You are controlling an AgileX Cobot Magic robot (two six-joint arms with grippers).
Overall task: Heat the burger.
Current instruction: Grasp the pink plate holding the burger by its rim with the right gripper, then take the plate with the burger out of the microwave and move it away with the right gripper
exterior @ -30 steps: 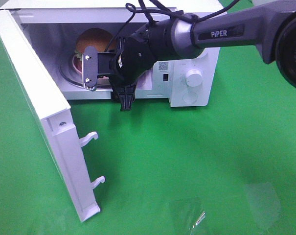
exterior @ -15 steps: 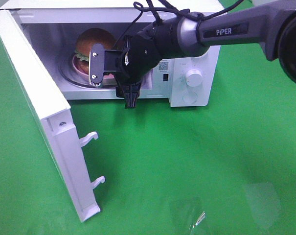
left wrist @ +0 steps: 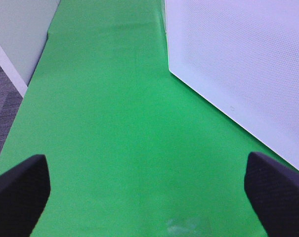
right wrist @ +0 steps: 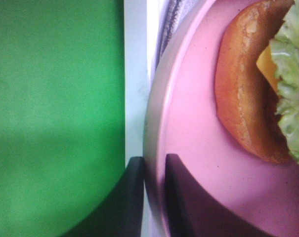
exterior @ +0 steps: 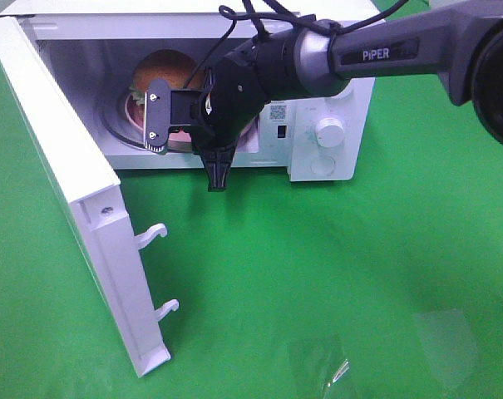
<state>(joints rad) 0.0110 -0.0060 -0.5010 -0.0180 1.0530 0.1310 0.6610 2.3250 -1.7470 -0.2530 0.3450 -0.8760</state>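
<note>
The round burger with glossy golden-brown bun and frilly green lettuce [right wrist: 258,94] sat on a shallow pink plate [right wrist: 198,148] inside the open white microwave [exterior: 318,158] at the far side of the green bench [exterior: 318,274]. The right gripper [right wrist: 151,170] was clenched on the plate's near rim, one finger either side. Best judged, it should slide the plate level and out toward the open door before letting go. The left gripper [left wrist: 149,185] hung released over the bench, holding nothing.

bright even light, soft shadows on the green cloth [exterior: 334,266]; both wrist views blur up close.
</note>
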